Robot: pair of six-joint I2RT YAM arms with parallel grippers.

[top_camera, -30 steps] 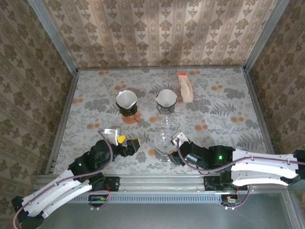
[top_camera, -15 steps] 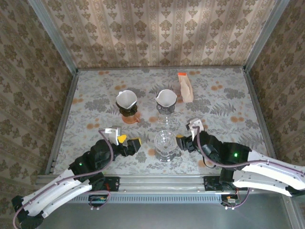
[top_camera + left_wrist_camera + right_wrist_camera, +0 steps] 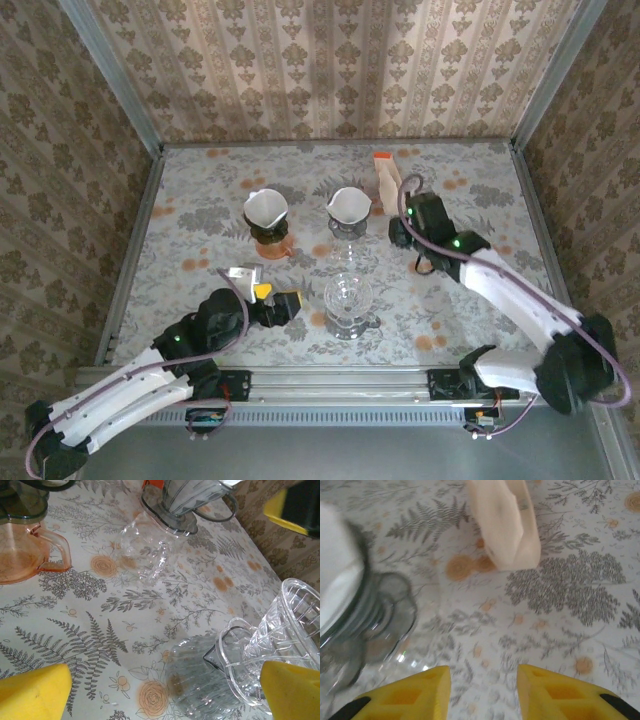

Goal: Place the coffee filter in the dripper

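Observation:
The empty clear dripper stands at the front middle of the table. In the left wrist view this dripper is close beside my right-hand yellow finger. My left gripper is open just left of it, holding nothing. A beige pack of coffee filters with an orange top lies at the back. My right gripper hovers just in front of that pack; its jaws stand apart with nothing between them.
A grey dripper and a dark green dripper stand mid-table, each with a white filter inside. The grey one's filter is blurred at the left of the right wrist view. Metal rails border the table.
My right arm swung from beside the clear dripper at the front up to the back, close to the filter pack, and its jaws narrowed. The left gripper barely shifted.

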